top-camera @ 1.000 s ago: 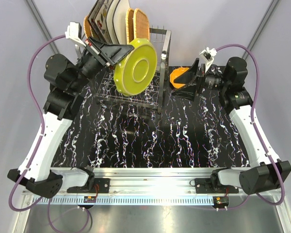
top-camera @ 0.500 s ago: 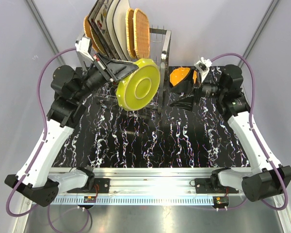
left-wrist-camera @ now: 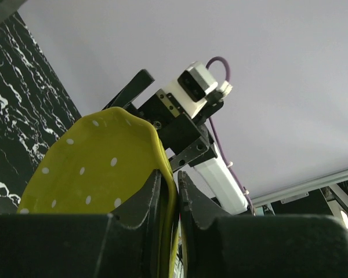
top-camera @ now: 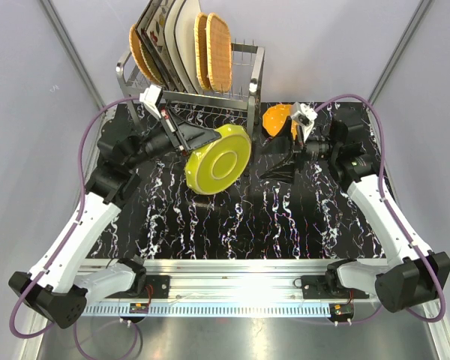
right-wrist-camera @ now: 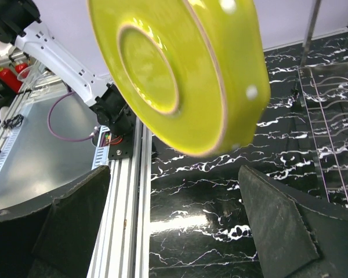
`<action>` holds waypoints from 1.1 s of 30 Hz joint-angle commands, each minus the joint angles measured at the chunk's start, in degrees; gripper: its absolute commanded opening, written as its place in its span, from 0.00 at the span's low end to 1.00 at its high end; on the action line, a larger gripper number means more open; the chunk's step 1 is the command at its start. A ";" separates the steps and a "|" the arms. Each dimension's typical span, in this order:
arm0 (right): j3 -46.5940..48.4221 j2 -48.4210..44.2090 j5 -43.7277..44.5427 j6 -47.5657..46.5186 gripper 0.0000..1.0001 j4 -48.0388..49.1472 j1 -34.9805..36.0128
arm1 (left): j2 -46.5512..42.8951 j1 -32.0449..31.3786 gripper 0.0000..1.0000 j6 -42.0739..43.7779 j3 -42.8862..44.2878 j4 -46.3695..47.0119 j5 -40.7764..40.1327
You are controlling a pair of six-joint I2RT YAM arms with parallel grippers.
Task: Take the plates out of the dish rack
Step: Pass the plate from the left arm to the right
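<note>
A round green dotted plate hangs tilted over the table in front of the dish rack, with my left gripper shut on its rim. In the left wrist view both fingers pinch the plate's edge, at the left gripper. My right gripper is open just right of the plate, with nothing between its fingers. In the right wrist view the plate's underside floats above the right gripper. Wicker plates and square cream plates stand upright in the rack's top.
An orange dish lies on the black marbled table right of the rack, behind my right wrist. The rack's lower wire shelf shows at the right edge of the right wrist view. An aluminium rail runs along the near edge.
My left arm has carried the green plate away from the rack, down and toward the table's middle. The right gripper has swung left toward the plate and stayed open.
</note>
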 commanded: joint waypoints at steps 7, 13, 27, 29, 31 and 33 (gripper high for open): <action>2.19 4.46 -0.90 -1.70 1.00 5.27 3.69 | -3.40 -0.61 0.00 -2.59 -3.30 13.84 4.24; 4.91 8.06 -2.31 -6.53 1.00 2.20 4.39 | -2.96 -0.61 0.00 -2.85 -4.62 14.72 6.26; 10.71 12.29 -7.40 -12.68 1.00 -2.11 6.77 | -0.76 -0.61 0.00 -4.08 -5.32 17.62 9.16; 11.15 12.46 -8.45 -14.70 1.00 -4.39 7.99 | -0.41 -0.62 0.00 -4.17 -5.41 18.15 9.51; 11.51 12.64 -9.16 -17.33 0.99 -7.11 8.70 | 0.03 -0.53 0.00 -4.26 -5.41 18.85 9.77; 11.86 12.81 -9.25 -19.10 0.98 -8.87 9.75 | 0.38 -0.61 0.00 -4.52 -5.32 19.29 10.30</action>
